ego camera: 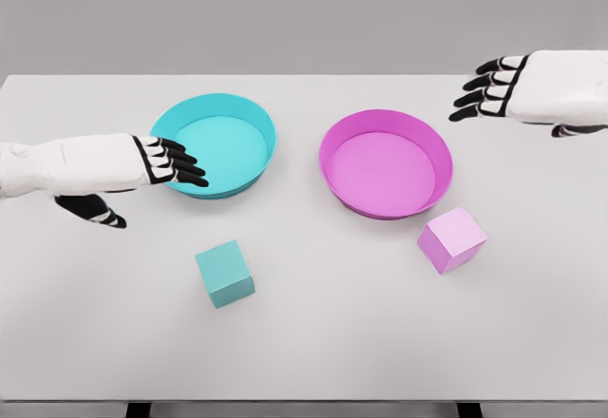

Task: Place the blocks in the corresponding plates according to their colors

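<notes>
left hand (142, 169) comes in from the left edge, palm down, fingers stretched out and holding nothing, its dark fingertips (188, 169) lying over the near-left rim of the teal plate (255, 119). thumb hangs below the forearm, also free.

the teal block (225, 273) sits on the white bench (313, 342) nearer the camera than that plate, below and a little to the right of the left hand, clearly apart from it. nothing touches it.

over on the other side, the right hand (518, 87) hovers near the far right of the bench, fingers extended and pointing left toward the middle, loosely spread, nothing in them. it sits up and to the right of the pink plate (437, 147), not over it.

the pink block (451, 239) rests on the bench just beside the near-right edge of the pink plate, turned slightly so a corner faces forward. it lies well below the right hand, with the plate's rim between them in the view.

the two plates stand side by side in the middle of the bench, teal on the left, pink on the right, a gap of bare bench between them. both plates hold no block. each block lies on the near side of the plate of its own colour.
</notes>
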`<act>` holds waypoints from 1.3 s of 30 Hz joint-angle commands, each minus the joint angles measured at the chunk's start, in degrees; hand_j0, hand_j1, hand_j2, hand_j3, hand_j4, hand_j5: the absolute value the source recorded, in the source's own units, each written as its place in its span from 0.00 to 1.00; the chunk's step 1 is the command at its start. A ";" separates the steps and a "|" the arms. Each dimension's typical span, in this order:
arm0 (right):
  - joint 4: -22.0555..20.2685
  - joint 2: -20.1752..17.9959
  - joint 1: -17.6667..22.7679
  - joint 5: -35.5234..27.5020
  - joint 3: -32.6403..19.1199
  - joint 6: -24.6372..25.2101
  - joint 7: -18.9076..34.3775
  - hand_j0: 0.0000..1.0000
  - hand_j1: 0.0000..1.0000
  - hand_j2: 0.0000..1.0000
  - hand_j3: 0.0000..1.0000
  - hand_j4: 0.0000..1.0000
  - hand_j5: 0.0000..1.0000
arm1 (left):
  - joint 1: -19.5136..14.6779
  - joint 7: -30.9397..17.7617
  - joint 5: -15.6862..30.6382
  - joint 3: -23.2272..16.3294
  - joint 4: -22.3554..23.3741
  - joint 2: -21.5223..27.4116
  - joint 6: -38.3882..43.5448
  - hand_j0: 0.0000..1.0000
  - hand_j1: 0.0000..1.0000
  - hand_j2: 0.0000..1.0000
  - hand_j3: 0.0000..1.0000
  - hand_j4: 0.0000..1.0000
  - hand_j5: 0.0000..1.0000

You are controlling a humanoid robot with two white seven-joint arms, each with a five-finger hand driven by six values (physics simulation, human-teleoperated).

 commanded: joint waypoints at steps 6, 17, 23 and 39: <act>-0.07 4.32 0.00 -0.23 8.99 0.13 -0.02 1.00 1.00 1.00 1.00 1.00 1.00 | -5.97 -0.12 -0.58 -10.22 -0.26 -7.56 0.15 1.00 1.00 1.00 1.00 1.00 1.00; -0.07 4.32 0.00 -0.14 14.01 0.13 -0.02 1.00 1.00 1.00 1.00 1.00 1.00 | -7.21 -0.12 -0.05 -15.68 -0.35 -7.12 0.15 1.00 1.00 1.00 1.00 1.00 1.00; -0.16 4.94 0.00 -0.14 16.21 0.13 -0.02 1.00 1.00 1.00 1.00 1.00 1.00 | -5.28 -0.12 -0.05 -16.56 -0.26 -7.12 0.15 1.00 1.00 1.00 1.00 1.00 1.00; -0.16 5.91 0.00 -0.05 19.72 0.13 -0.02 1.00 1.00 1.00 1.00 1.00 1.00 | -2.37 -0.12 -2.60 -16.56 0.35 -8.09 0.15 1.00 1.00 1.00 1.00 1.00 1.00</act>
